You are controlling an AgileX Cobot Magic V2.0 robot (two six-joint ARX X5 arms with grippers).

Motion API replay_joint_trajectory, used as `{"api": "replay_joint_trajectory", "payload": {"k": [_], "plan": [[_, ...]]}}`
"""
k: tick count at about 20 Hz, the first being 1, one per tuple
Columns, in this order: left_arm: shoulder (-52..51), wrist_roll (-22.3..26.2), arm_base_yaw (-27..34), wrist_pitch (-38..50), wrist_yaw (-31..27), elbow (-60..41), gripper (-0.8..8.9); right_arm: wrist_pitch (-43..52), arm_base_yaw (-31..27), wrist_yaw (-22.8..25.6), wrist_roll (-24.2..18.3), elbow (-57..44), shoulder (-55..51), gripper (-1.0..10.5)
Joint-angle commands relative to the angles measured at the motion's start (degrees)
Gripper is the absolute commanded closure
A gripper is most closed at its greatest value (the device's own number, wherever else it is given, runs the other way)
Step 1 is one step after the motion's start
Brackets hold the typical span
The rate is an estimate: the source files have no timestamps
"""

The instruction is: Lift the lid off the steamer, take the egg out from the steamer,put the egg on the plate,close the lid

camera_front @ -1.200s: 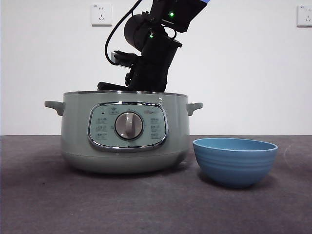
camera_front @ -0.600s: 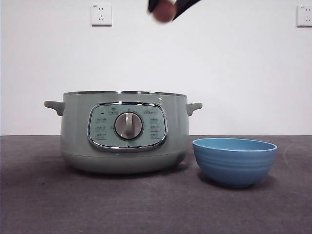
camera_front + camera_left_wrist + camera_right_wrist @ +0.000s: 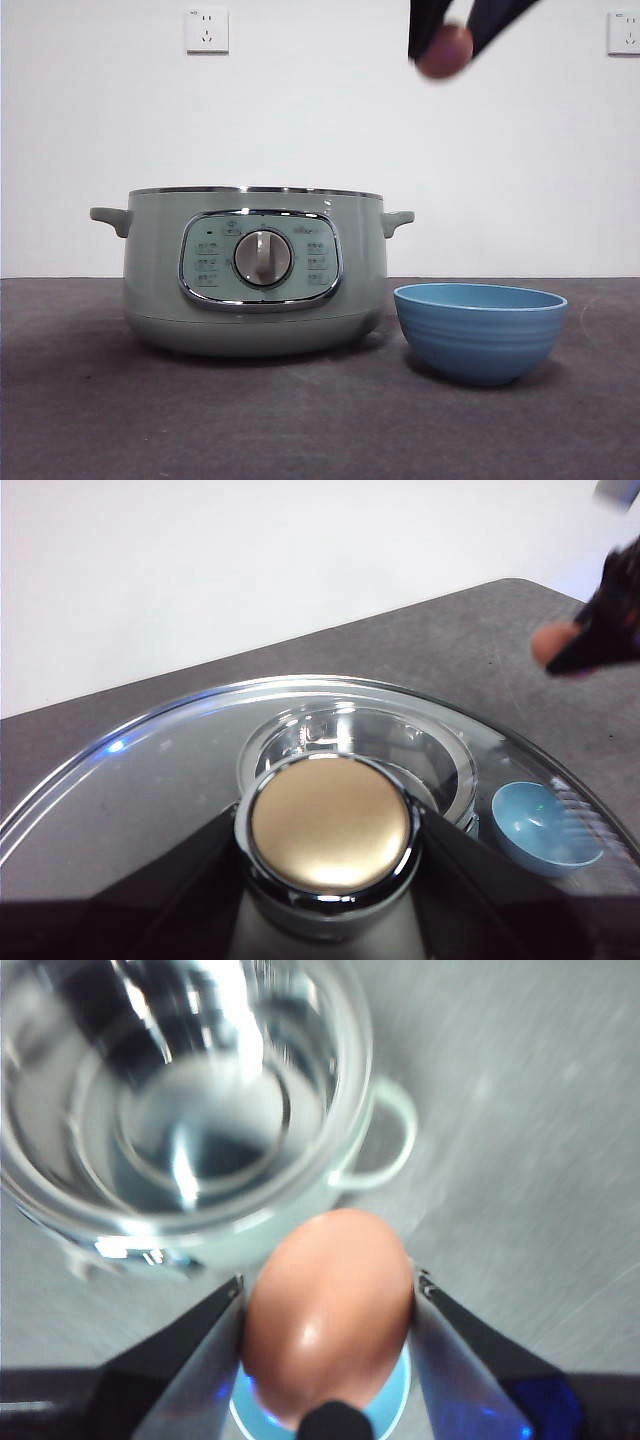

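holding the egg (image 3: 328,1312) clamped in the right gripper (image 3: 446,48), high above the plate (image 3: 480,333).
the lid (image 3: 180,770) is gripped by the left gripper (image 3: 330,880); the steamer (image 3: 255,270) is seen uncovered, left of the plate.

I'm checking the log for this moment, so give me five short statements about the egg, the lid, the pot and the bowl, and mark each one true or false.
1. The right gripper holds the brown egg. True.
2. The egg lies in the round blue ridged bowl. False: it hangs in the air, high above the bowl.
3. The left gripper grips the knob of the round glass lid. True.
4. The lid sits on the sage-green steamer pot. False: the pot stands open, the lid held off it.
5. The bowl stands apart from the pot. True.
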Motion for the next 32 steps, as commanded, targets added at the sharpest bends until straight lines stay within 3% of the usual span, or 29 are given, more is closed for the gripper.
{"api": "replay_joint_trajectory", "payload": {"k": [1, 4, 13, 26, 28, 30, 32], "plan": [[-0.6, 0.2, 0.0, 2.9, 0.1, 0.2, 8.22, 4.4, -0.1, -0.5, 0.3, -8.1, 0.2, 9.6], [-0.6, 0.2, 0.0, 2.9, 0.1, 0.2, 8.22, 12.5, -0.1, -3.7, 1.9, -18.3, 0.2, 9.6], [-0.6, 0.2, 0.0, 1.6, 0.1, 0.2, 8.22, 29.2, -1.1, -4.4, 3.1, -35.6, 0.5, 9.6], [-0.6, 0.1, 0.0, 0.4, 0.1, 0.2, 8.22, 35.4, -1.9, -4.6, 2.8, -37.2, 8.5, 9.5], [-0.6, 0.1, 0.0, 0.4, 0.1, 0.2, 8.22, 35.0, -1.8, -4.6, 2.8, -37.2, 8.5, 9.0], [-0.6, 0.1, 0.0, 0.4, 0.1, 0.2, 8.22, 34.9, -1.8, -4.6, 2.8, -37.2, 8.5, 5.9], [-0.5, 0.1, 0.0, 0.5, 0.1, 0.2, 8.22, 34.9, -1.8, -4.6, 2.8, -37.2, 8.1, 5.0]]}}
